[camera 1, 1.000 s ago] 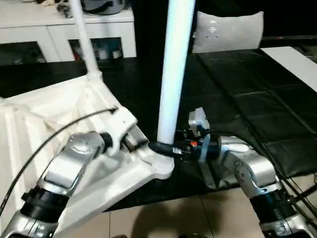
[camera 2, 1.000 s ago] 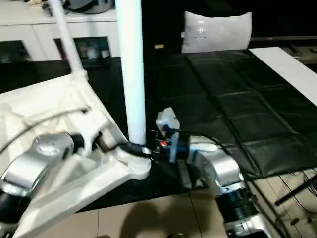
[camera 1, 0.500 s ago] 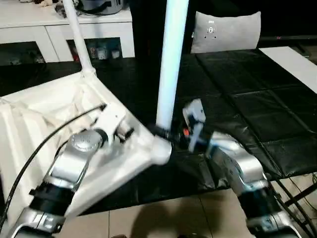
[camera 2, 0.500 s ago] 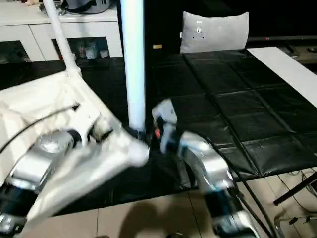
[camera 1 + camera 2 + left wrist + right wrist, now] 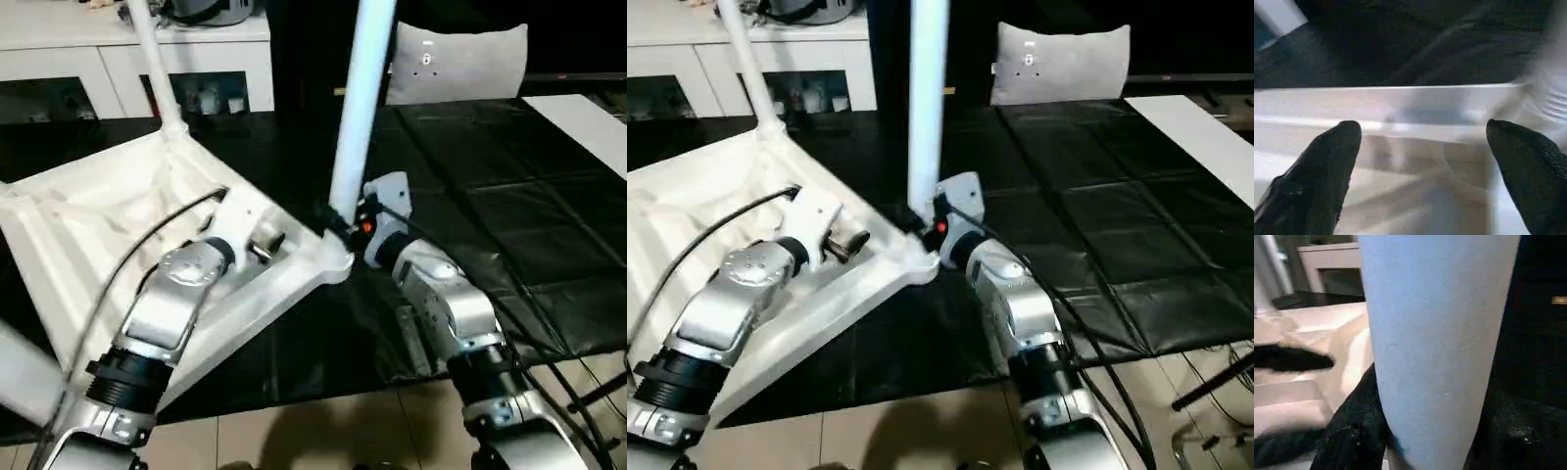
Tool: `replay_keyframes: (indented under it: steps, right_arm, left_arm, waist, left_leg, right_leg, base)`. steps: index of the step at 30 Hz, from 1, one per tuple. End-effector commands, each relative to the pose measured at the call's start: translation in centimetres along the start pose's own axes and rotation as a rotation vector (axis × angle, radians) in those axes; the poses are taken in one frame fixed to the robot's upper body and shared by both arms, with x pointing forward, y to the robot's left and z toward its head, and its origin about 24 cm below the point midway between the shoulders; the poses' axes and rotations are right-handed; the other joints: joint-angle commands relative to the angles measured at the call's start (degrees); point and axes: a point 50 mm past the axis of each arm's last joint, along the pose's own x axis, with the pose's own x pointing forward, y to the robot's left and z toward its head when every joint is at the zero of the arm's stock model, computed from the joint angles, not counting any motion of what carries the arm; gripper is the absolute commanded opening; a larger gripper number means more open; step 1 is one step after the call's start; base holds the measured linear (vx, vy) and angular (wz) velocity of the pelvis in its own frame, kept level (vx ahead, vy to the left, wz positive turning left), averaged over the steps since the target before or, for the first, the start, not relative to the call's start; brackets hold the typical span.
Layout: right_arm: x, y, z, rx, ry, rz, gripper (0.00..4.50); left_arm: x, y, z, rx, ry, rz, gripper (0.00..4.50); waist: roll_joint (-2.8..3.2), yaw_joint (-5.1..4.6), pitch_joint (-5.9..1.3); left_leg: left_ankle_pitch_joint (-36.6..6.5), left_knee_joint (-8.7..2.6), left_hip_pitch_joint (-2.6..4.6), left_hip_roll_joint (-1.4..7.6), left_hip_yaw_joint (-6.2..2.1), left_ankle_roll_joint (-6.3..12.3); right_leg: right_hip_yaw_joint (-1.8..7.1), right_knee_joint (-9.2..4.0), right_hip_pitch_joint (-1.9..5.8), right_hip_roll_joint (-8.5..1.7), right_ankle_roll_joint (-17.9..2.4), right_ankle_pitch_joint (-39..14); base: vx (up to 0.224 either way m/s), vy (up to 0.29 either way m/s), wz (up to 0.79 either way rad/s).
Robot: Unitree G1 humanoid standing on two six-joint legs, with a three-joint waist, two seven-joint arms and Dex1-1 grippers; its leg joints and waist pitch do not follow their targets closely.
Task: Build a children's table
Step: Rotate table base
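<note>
Three legs: stand up from the corners of the upturned table top (image 5: pixel 88 211), one near leg, one far leg and one at the left edge of view.
Table top: lies ribs-up on the black mat (image 5: pixel 509 225), tilted toward the near corner.
Right hand (image 5: pixel 333 223): clamped low on the near leg, just above its socket.
Left hand (image 5: pixel 1420 147): wide apart, over the top's underside, holding nothing.
Handling: likely light, stiff, smooth plastic; grip legs low, near the socket, to limit wobble.
Room: white cabinet (image 5: pixel 127 69) behind, grey cushion (image 5: pixel 460 61), tiled floor (image 5: pixel 323 441) in front.
</note>
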Motion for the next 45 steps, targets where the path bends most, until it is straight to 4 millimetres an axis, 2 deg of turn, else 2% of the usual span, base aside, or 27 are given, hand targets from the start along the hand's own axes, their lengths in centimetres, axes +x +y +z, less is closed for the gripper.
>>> replay_keyframes:
  steps: [1,2,4,8,13,14,17,22,26,27,28,29,30,32,34,36,37,40,42,43,45]
  right_arm:
    - [-0.9,-2.2,-1.0,0.016,0.047,-0.121,1.85]
    - [-0.9,-2.6,-0.9,0.013,0.045,-0.137,1.84]
    - [-0.9,-2.6,-0.9,0.013,0.045,-0.137,1.84]
    - [-0.9,-3.2,-0.5,0.006,0.037,-0.152,1.84]
    - [-0.9,-3.4,-0.4,-0.004,0.034,-0.155,1.84]
    - [-1.0,-3.5,-0.4,-0.009,0.032,-0.156,1.84]
    - [-1.2,-3.7,-0.2,-0.018,0.026,-0.163,1.84]
    - [-2.1,-4.1,0.0,-0.029,0.016,-0.174,1.84]
    - [-4.3,-4.3,-0.1,-0.053,0.021,-0.156,1.82]
    - [-4.7,-4.3,-0.1,-0.059,0.024,-0.15,1.82]
    - [-5.1,-4.2,-0.2,-0.063,0.027,-0.146,1.82]
    - [-5.4,-4.1,-0.2,-0.065,0.029,-0.141,1.82]
    - [-6.3,-3.7,-0.3,-0.062,0.037,-0.118,1.82]
    - [-6.7,-3.4,-0.4,-0.059,0.043,-0.098,1.82]
    - [-7.3,-2.9,-0.4,-0.058,0.055,-0.071,1.82]
    - [-8.1,-2.2,-0.6,-0.057,0.078,-0.044,1.82]
    - [-8.2,-2.2,-0.6,-0.056,0.079,-0.043,1.82]
    - [-8.9,-1.1,-0.8,-0.04,0.101,-0.006,1.82]
    - [-8.9,-0.7,-0.7,-0.029,0.099,0.006,1.82]
    - [-8.9,-0.6,-0.7,-0.026,0.099,0.01,1.82]
    - [-8.8,-0.4,-0.7,-0.024,0.099,0.016,1.82]
  left_arm:
    - [-0.3,-1.2,0.6,0.002,-0.03,-0.092,4.5]
    - [-0.7,-2.6,0.4,0.015,0.004,-0.211,4.5]
    - [-0.7,-2.6,0.4,0.015,0.004,-0.211,4.5]
    - [-1.4,-3.8,-1.1,0.062,0.092,-0.337,4.5]
    - [-0.7,-2.4,-1.3,0.152,0.127,-0.223,4.5]
    - [-0.7,-2.1,-1.3,0.171,0.14,-0.206,4.5]
    - [-0.7,-1.4,-1.8,0.243,0.185,-0.166,4.5]
    - [-0.9,-0.9,-1.9,0.266,0.196,-0.14,4.5]
    - [-1.1,-0.9,-1.6,0.225,0.139,-0.127,4.5]
    - [-1.1,-0.9,-1.6,0.226,0.136,-0.124,4.5]
    - [-1.1,-0.9,-1.7,0.228,0.134,-0.118,4.5]
    - [-1.2,-0.9,-1.8,0.23,0.133,-0.114,4.5]
    - [-1.3,-0.8,-1.9,0.225,0.13,-0.1,4.5]
    - [-1.4,-0.7,-2.0,0.222,0.129,-0.09,4.5]
    - [-1.6,-0.5,-2.1,0.226,0.128,-0.083,4.5]
    - [-1.8,-0.2,-2.2,0.231,0.116,-0.06,4.5]
    - [-1.8,-0.2,-2.2,0.231,0.116,-0.059,4.5]
    - [-2.1,0.5,-2.7,0.237,0.125,-0.02,4.5]
    - [-2.3,0.7,-2.8,0.237,0.132,-0.013,4.5]
    - [-2.4,0.8,-2.9,0.233,0.131,-0.014,4.5]
    - [-2.5,0.8,-2.8,0.225,0.117,-0.025,4.5]
  waist:
    - [0.46,-0.33,-3.45]
    - [0.49,-0.25,-3.41]
    - [0.54,-0.16,-3.24]
    - [0.67,-0.23,-3.02]
    - [0.79,-0.32,-3.02]
    - [1.08,-0.21,-3.08]
    - [0.98,-0.2,-3.15]
    - [1.05,-0.01,-3.44]
    - [1.08,0.61,-3.96]
    - [1.28,0.82,-4.12]
    - [1.02,0.89,-4.15]
    - [0.99,1.0,-4.17]
    - [1.15,1.08,-3.91]
    - [1.01,1.4,-3.83]
    - [0.87,1.47,-3.43]
    - [0.66,1.48,-3.32]
    - [0.74,1.61,-3.38]
    - [0.76,1.59,-3.41]
    - [0.74,1.52,-3.51]
    - [0.93,1.49,-3.55]
    - [0.84,1.35,-3.52]
  left_leg:
    - [-15.36,-5.18,0.57,4.03,-2.08,-0.48]
    - [-15.88,-5.27,0.64,4.15,-2.07,-0.72]
    - [-16.52,-5.29,0.72,4.02,-1.95,-0.73]
    - [-18.79,-5.35,1.0,3.77,-2.01,-1.04]
    - [-19.8,-5.3,1.22,3.59,-2.08,-1.34]
    - [-19.67,-5.33,1.19,3.62,-2.19,-1.41]
    - [-19.47,-5.42,1.06,3.68,-2.28,-1.27]
    - [-17.06,-5.46,0.77,4.0,-2.24,-1.57]
    - [-10.98,-5.21,0.4,4.22,-1.94,-0.98]
    - [-9.11,-5.06,0.17,4.16,-1.89,-0.6]
    - [-8.12,-4.93,0.01,4.1,-1.72,-0.04]
    - [-7.83,-4.88,-0.08,4.06,-1.71,0.2]
    - [-8.62,-4.97,-0.03,3.98,-1.61,0.54]
    - [-9.96,-5.06,0.16,4.06,-1.57,0.61]
    - [-12.53,-5.23,0.34,3.87,-1.56,0.47]
    - [-13.95,-5.33,0.47,3.84,-1.68,0.19]
    - [-13.59,-5.3,0.52,3.85,-1.75,0.2]
    - [-13.55,-5.4,0.45,3.91,-1.9,0.16]
    - [-12.95,-5.36,0.29,3.85,-1.88,0.24]
    - [-12.73,-5.35,0.3,3.85,-1.94,0.25]
    - [-12.8,-5.31,0.28,3.79,-1.87,0.31]
  right_leg:
    - [4.43,-4.79,2.24,-5.34,-4.18,-24.88]
    - [4.49,-4.81,2.23,-5.43,-4.38,-25.01]
    - [4.58,-4.89,2.05,-5.27,-4.39,-25.76]
    - [4.36,-5.36,1.91,-5.06,-2.74,-29.24]
    - [4.16,-5.67,1.87,-4.88,-1.76,-29.76]
    - [4.15,-5.57,1.99,-4.95,-1.83,-29.53]
    - [4.23,-5.45,2.02,-4.96,-2.02,-28.52]
    - [4.61,-4.68,2.3,-5.02,-4.04,-23.28]
    - [4.97,-3.43,2.66,-4.95,-6.33,-13.79]
    - [4.99,-2.96,2.82,-4.94,-7.08,-11.13]
    - [5.0,-2.93,2.9,-4.91,-7.36,-9.83]
    - [4.98,-2.8,2.94,-5.01,-7.56,-9.7]
    - [4.95,-3.22,2.84,-4.9,-7.29,-11.37]
    - [4.93,-3.64,2.85,-5.03,-6.26,-14.46]
    - [4.75,-4.6,2.62,-4.88,-4.45,-20.22]
    - [4.6,-5.05,2.52,-4.85,-2.74,-23.89]
    - [4.6,-5.14,2.4,-4.87,-1.97,-24.25]
    - [4.53,-5.12,2.33,-4.76,-1.41,-23.7]
    - [4.52,-4.98,2.4,-4.79,-1.54,-22.59]
    - [4.51,-4.82,2.37,-4.78,-1.82,-21.99]
    - [4.48,-4.89,2.38,-4.76,-1.95,-21.93]
  base:
    - [0.0,0.0,0.0]
    - [0.0,0.0,0.0]
    - [0.0,0.0,0.0]
    - [0.0,0.0,0.0]
    - [0.0,0.0,0.0]
    - [0.0,0.0,0.0]
    - [0.0,0.0,0.0]
    - [0.0,0.0,0.0]
    - [0.0,0.0,0.0]
    - [0.0,0.0,0.0]
    - [0.0,0.0,0.0]
    - [0.0,0.0,0.0]
    - [0.0,0.0,0.0]
    - [0.0,0.0,0.0]
    - [0.0,0.0,0.0]
    - [0.0,0.0,0.0]
    - [0.0,0.0,0.0]
    - [0.0,0.0,0.0]
    - [0.0,0.0,0.0]
    - [0.0,0.0,0.0]
    - [0.0,0.0,0.0]
